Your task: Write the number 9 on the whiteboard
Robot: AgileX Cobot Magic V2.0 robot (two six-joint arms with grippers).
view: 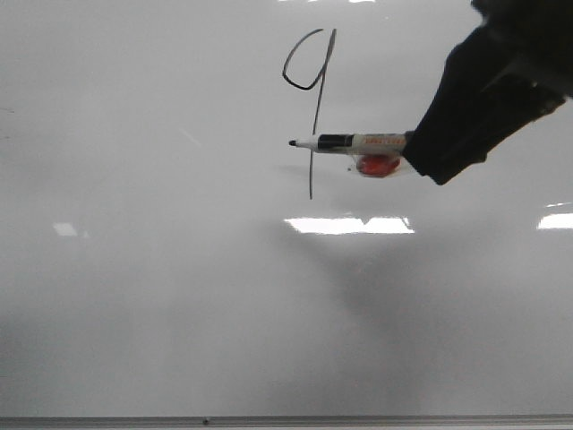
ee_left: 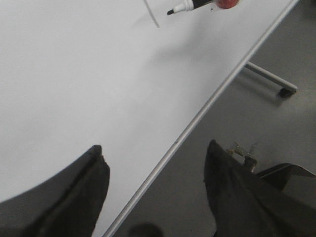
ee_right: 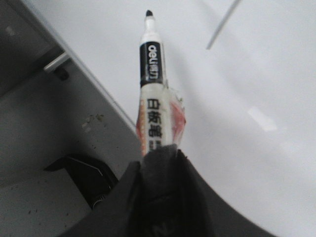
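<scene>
A black 9 (view: 311, 98) is drawn on the board (view: 134, 269), high up and a little right of the middle in the front view, with a small angular loop to the left of a long, nearly straight tail that runs down towards the board's centre. A marker (view: 354, 142) is held across the lower part of that tail: its black tip is seen just left of the line, while its white barrel with a black band runs to the right into the right gripper (view: 421, 148). Whether the tip touches the board cannot be told from the pictures. Something red (view: 378, 165) is seen just under the barrel, close to the gripper. In the right wrist view the dark fingers (ee_right: 158, 177) are pressed together around the rear of the marker (ee_right: 153, 98), whose printed barrel is wrapped in clear film with a reddish patch, and the end of the tail (ee_right: 222, 27) is seen as a thin grey stroke beside the tip. The left gripper (ee_left: 155, 177) is seen in its own wrist view only, its two dark fingers (ee_left: 84, 197) spread wide apart with nothing between them, hanging over the board's grey frame strip (ee_left: 197, 113). From there the marker tip (ee_left: 170, 11) and the tail's end are seen far off across the board. A grey floor (ee_left: 256, 138) and a wheeled stand leg (ee_left: 271, 81) are seen past the frame.
</scene>
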